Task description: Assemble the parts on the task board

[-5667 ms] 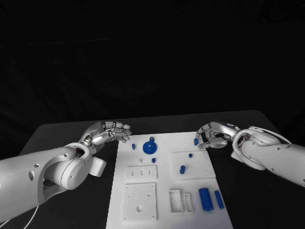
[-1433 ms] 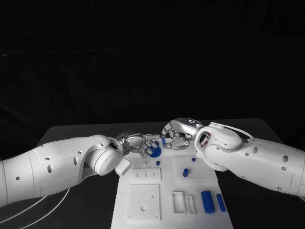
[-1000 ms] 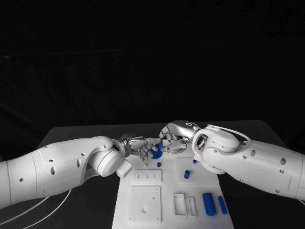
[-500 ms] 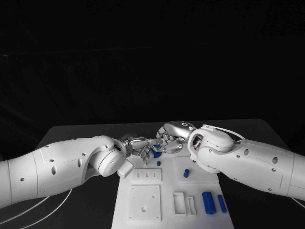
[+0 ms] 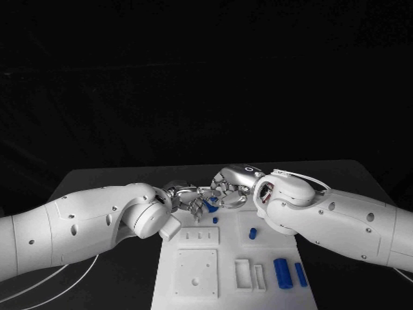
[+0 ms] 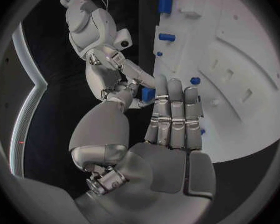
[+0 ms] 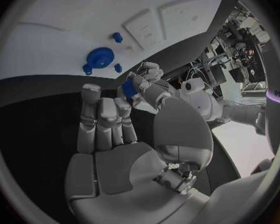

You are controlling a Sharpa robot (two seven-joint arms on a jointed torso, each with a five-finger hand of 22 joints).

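Low in the head view, the task board [image 5: 193,284] carries blue parts [image 5: 279,271]. Beyond it, mid-frame, the left hand [image 5: 190,196] and right hand [image 5: 233,187] meet fingertip to fingertip. Both wrist views reveal a small blue part [image 6: 148,94] pinched between them, whose grip I cannot tell.

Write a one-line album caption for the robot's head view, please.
Two silver hands, left hand and right hand, meet over the far end of the white task board, passing a small blue part.
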